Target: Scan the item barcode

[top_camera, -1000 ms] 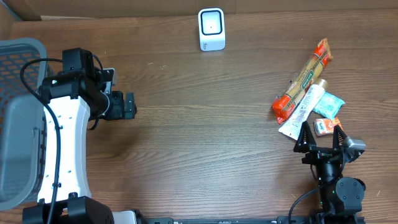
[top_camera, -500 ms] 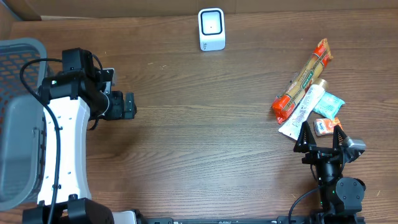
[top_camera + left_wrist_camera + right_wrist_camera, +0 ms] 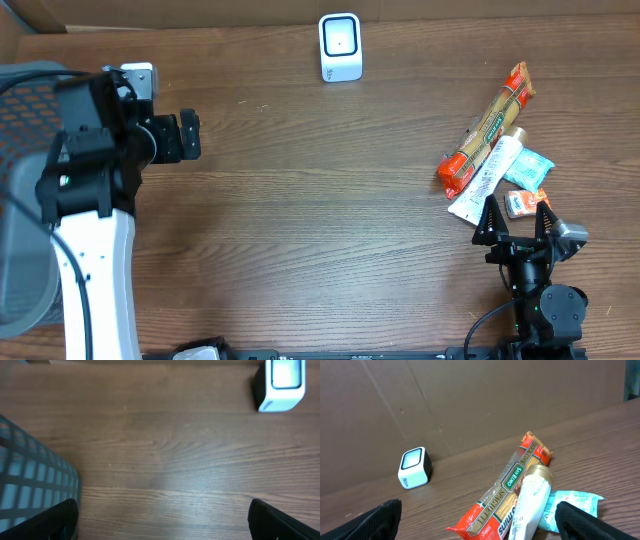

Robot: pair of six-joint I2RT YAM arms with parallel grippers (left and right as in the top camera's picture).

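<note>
Far L, a gray basket (image 3: 22,85) is sitting at the edge of the table (image 3: 300,220). Its mesh wall is also showing in the L wrist view. Just beside it the white L arm (image 3: 95,230) is reaching up along the table. The L gripper (image 3: 192,137) is pointing to the R over bare wood. Its two fingers (image 3: 52,520) are standing as wide apart as they go & are holding nothing.

In the middle, at the back edge nr the brown cardboard wall (image 3: 470,405), the white scanner (image 3: 340,46) is standing upright. It is sitting well apart from both grippers.

On the R side, the items are lying in a small pile on the wood. A long red & orange spaghetti pack (image 3: 492,128) is lying slanted. A white tube (image 3: 485,178) w/ a gold cap is lying along it, touching it & partly on top of it. A teal packet (image 3: 530,168) is lying just R of the tube, touching it. A small orange packet (image 3: 518,204) is lying just below the teal one. Can't tell where any barcode is.

The R gripper (image 3: 517,222) is hovering well above the table nr the front edge, right by the pile, pointing at it. Its fingers (image 3: 375,520) are spread all the way & gripping nothing. From above, the small orange packet is showing btw the tips. They are not touching it.
</note>
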